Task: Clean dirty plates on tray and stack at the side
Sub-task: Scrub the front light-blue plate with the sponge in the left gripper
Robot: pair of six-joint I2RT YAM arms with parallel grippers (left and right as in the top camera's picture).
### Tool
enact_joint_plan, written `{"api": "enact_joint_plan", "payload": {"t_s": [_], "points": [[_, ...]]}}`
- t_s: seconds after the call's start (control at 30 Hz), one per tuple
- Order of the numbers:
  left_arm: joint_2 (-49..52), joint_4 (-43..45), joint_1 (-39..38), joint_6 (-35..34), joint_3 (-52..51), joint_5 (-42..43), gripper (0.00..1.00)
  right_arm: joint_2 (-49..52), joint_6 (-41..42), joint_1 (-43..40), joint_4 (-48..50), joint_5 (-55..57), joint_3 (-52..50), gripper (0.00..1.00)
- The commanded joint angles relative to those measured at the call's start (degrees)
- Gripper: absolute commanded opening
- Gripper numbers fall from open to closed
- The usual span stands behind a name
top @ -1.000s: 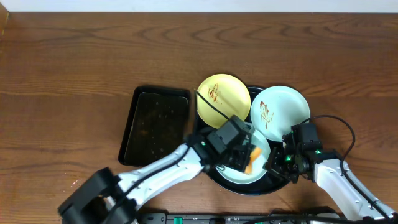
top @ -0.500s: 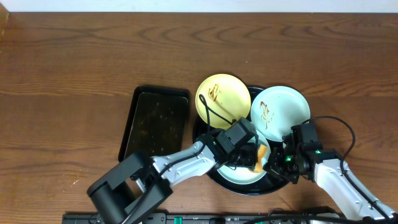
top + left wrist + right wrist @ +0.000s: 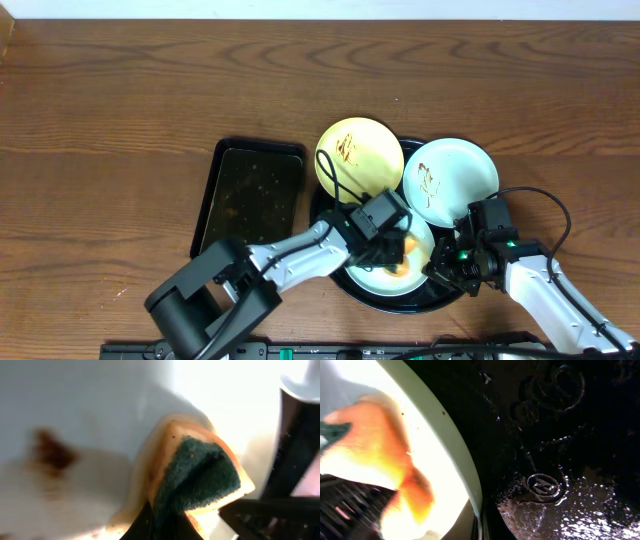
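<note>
A large round black tray (image 3: 420, 303) holds three plates. The pale yellow plate (image 3: 358, 155) and a mint plate (image 3: 452, 175) at the back both carry brown smears. A second mint plate (image 3: 400, 275) lies at the front. My left gripper (image 3: 392, 243) is shut on a yellow-and-green sponge (image 3: 200, 477) pressed on this front plate (image 3: 90, 405), beside a brown smear (image 3: 50, 452). My right gripper (image 3: 447, 262) is shut on the front plate's right rim (image 3: 451, 445), over the wet tray floor (image 3: 560, 460). The sponge also shows orange in the right wrist view (image 3: 375, 460).
A smaller rectangular black tray (image 3: 250, 200) lies left of the round tray on the brown wooden table (image 3: 120, 120). A black cable loops over the yellow plate (image 3: 335, 172).
My left gripper has slid the sponge a little to the left across the front mint plate. The right gripper and the plates have stayed in place.
</note>
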Motion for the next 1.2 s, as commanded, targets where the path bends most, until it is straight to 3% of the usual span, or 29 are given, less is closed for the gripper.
{"api": "enact_joint_plan", "payload": {"t_s": [0.0,0.37,0.7,0.9,1.0,1.07,1.17], "points": [[1.75,-5.7,4.46,2.05,-1.68,-7.76,0.07,0.13,1.27,0.42,-1.49,2.64,-1.44,0.01],[1.75,-15.08,13.84,8.11,-0.33,-9.66,0.07,0.13,1.31,0.42,-1.51,2.82,-1.44,0.01],[1.31,-19.28,14.78,10.97,1.03,-9.27,0.08,0.13,2.12,0.44,-1.62,3.5,-1.44,0.01],[-0.57,-19.04,13.51,15.82,2.84,4.59,0.07,0.13,2.12,0.42,-1.57,3.67,-1.44,0.01],[-2.91,-18.73,11.02,15.82,3.5,6.08,0.07,0.13,2.14,0.42,-1.57,3.67,-1.44,0.01],[-4.79,-16.81,8.28,16.31,3.52,8.26,0.07,0.13,2.12,0.42,-1.55,3.72,-1.42,0.01],[-5.46,-11.15,4.9,16.87,3.52,17.97,0.07,0.13,2.14,0.42,-1.4,3.93,-1.44,0.01]]}}
